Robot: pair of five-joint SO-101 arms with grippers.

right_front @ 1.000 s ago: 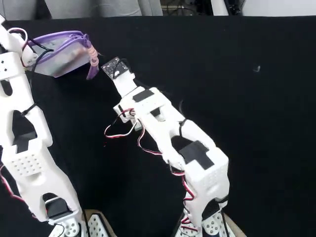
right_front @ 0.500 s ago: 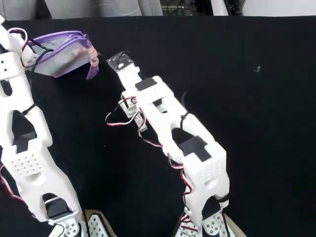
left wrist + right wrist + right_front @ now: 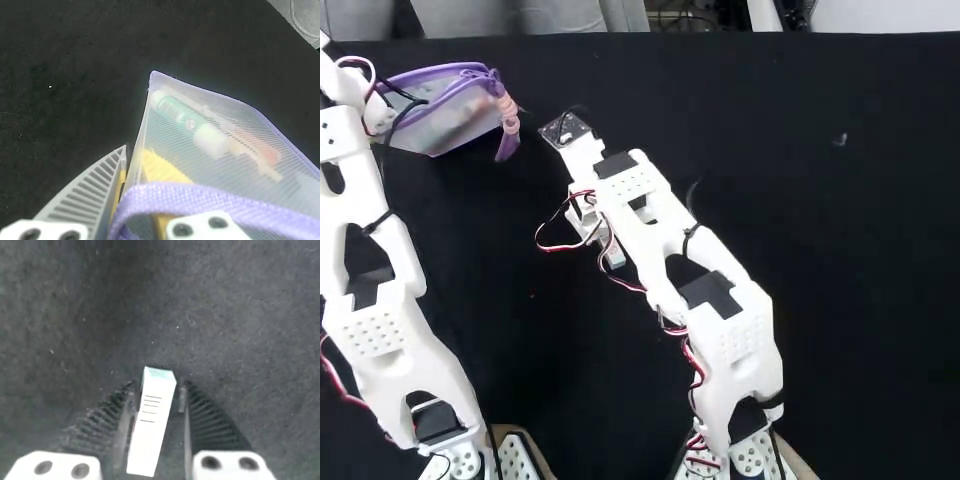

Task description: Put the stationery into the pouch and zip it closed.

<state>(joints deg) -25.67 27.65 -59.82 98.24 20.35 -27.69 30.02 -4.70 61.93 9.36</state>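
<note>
High view first: where is the pouch (image 3: pixel 438 108) sitting?

It is hanging at the far left corner of the counter (image 3: pixel 820 250), lifted off the black cloth at the tip of the left arm (image 3: pixel 370 300). Its purple zip edge is facing up, and a purple strap (image 3: pixel 506 128) is dangling from the end nearest the right arm (image 3: pixel 670 260). I cannot tell whether the zip is open.

What is the left gripper (image 3: pixel 132 165) doing in the left wrist view?

It is pinching the pouch by its mesh wall. 1 ribbed finger (image 3: pixel 97 192) is lying against the outside of the mesh, and the other is hiding behind the pouch.

Is anything lying inside?

Yes. Through the mesh a green and white pen (image 3: pixel 175 110), a white piece (image 3: pixel 210 140) and an orange-red pen (image 3: pixel 255 150) are lying side by side, with something yellow (image 3: pixel 155 170) showing nearer the wrist.

And the right gripper (image 3: pixel 156 386)?

In the right wrist view its 2 ribbed fingers (image 3: pixel 115 415) are closing around a white eraser (image 3: pixel 152 415). The eraser's teal end is pointing away from the wrist, toward the counter, and 1 long side is resting against a finger.

Where is that in the high view?

The right gripper is pointing down near the middle of the counter, with the eraser poking out below it, apart from the pouch.
</note>
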